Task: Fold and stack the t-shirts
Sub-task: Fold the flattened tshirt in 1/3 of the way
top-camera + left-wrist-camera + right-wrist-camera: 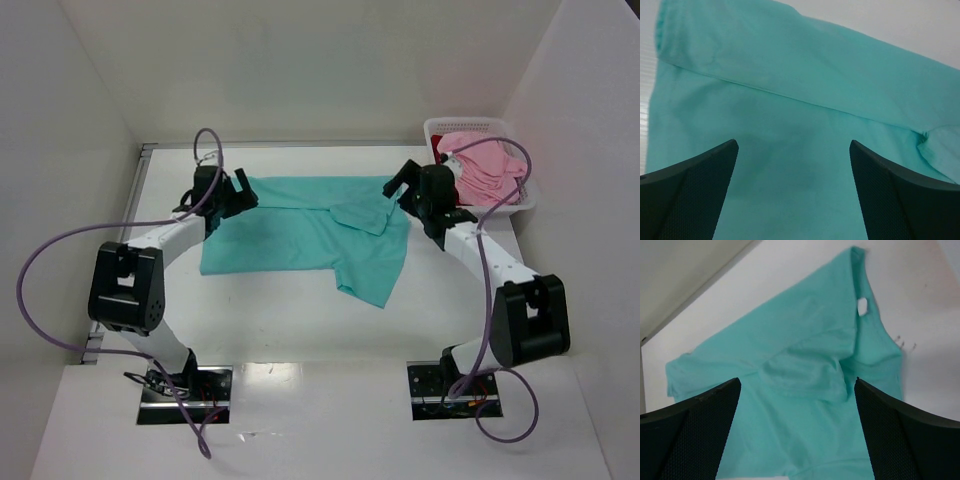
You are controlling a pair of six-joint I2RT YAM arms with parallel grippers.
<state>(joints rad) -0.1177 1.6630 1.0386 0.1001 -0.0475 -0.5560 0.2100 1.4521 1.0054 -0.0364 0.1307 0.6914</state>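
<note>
overhead view of a white table (300, 330) with two robot arms reaching up from the bottom edge.

at the left of the frame, the left gripper (243, 192) hovers over the upper left corner of the teal t-shirt (290, 240). its jaws are spread as wide as they go and grasp nothing. its wrist camera looks between the two dark fingers onto smooth teal cloth with a long crease (805, 95) running across it.

the teal t-shirt lies across the middle of the frame, mostly flat. its top edge looks folded over, one sleeve (362, 215) is tucked onto the body, and the lower right corner trails down toward the centre. the fold looks only partly done.

right of centre, the right gripper (400, 180) sits above the shirt's upper right corner, jaws also fully apart and empty. its wrist camera shows the shirt below, clear of both fingers.

the two grippers bracket the same top edge, probably so each can pinch one end and carry the cloth over evenly.

in the upper right corner, a white basket (478, 124) holds the crumpled pink t-shirt (488, 165), with a bit of dark red cloth (466, 213) under it. both seem to be waiting their turn.
</note>
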